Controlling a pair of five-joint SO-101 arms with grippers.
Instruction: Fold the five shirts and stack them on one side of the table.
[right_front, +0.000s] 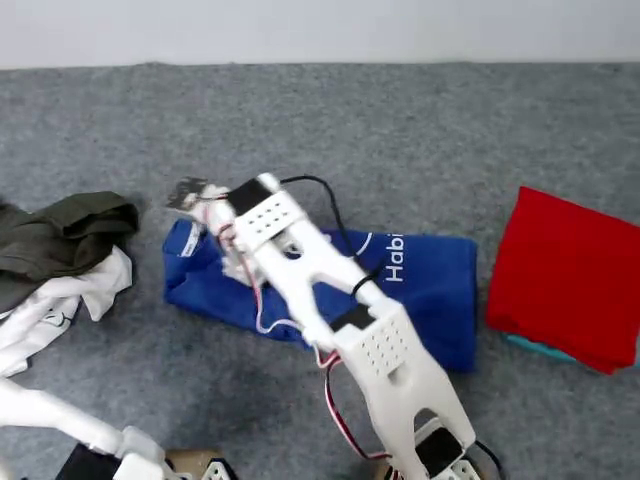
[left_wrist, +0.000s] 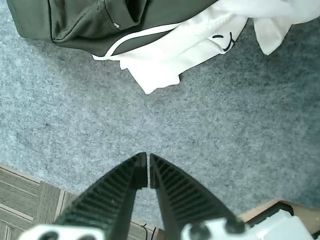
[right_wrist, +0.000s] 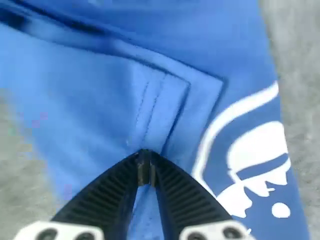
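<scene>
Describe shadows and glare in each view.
High view: even light, no glare, soft shadow beside the right arm on the blue shirt. Left wrist view: dark folds in the olive shirt. Right wrist view: shadowed creases in the blue shirt.

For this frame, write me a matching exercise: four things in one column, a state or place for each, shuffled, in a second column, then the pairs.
Column A
1. blue shirt
2. red shirt
3. olive shirt
4. left gripper

Column B
a. folded flat, lying on a teal cloth
b. crumpled, touching the white shirt
c. shut on nothing, over the bare grey table cover
d. pinched by the right gripper

Pairs: 1-d, 2-a, 3-b, 4-c
</scene>
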